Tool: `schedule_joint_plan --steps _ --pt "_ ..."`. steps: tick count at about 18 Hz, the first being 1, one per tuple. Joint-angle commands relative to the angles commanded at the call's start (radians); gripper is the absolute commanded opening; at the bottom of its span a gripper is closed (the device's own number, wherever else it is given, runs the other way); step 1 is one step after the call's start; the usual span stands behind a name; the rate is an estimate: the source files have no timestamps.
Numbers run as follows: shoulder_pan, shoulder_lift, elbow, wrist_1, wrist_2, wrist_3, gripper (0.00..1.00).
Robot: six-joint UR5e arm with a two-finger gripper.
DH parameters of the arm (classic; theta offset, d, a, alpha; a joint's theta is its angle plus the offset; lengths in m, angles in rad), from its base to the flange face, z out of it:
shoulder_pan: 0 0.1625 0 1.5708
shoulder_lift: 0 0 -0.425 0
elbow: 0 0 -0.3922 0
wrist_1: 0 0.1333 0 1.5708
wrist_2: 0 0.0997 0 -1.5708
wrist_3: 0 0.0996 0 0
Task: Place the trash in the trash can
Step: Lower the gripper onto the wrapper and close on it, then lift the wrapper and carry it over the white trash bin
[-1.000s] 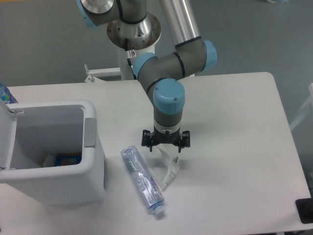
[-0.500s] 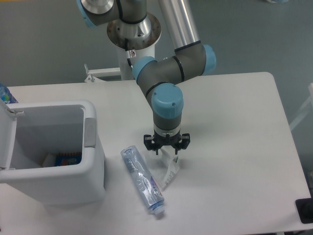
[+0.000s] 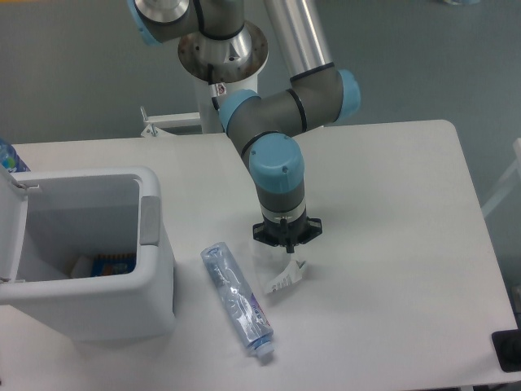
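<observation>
A crushed clear plastic bottle (image 3: 238, 300) with a bluish label lies flat on the white table, its cap toward the front. Just right of it is a crumpled clear-white wrapper (image 3: 279, 274). My gripper (image 3: 286, 249) points straight down onto the wrapper's top edge, and its fingers are drawn together and shut on it. The wrapper's lower part bunches up below the fingertips. The white trash can (image 3: 153, 244) stands at the left with its lid (image 3: 10, 236) flipped open, a hand's width left of the bottle.
Inside the can lies a white scrap and a blue-orange item (image 3: 113, 262). A black object (image 3: 506, 350) sits at the table's front right corner. A blue bottle top (image 3: 8, 155) shows at the left edge. The arm's base (image 3: 224, 57) rises behind the table.
The gripper stayed over the wrapper and its fingers went from spread to shut. The wrapper has crumpled and pulled in under the fingertips. The bottle has not moved.
</observation>
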State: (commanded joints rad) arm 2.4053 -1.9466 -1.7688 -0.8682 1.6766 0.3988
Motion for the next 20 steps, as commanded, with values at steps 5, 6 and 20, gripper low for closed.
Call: schedule_joint_plan --steps 5,6,20 --pt "0.047 0.077 0.046 -0.012 -0.082 0.0 0.0" --pt "0.064 0.099 0.051 -0.012 -0.128 -0.002 0.0" --pt "0.161 0.216 0.224 -0.038 -0.62 -0.218 0.0"
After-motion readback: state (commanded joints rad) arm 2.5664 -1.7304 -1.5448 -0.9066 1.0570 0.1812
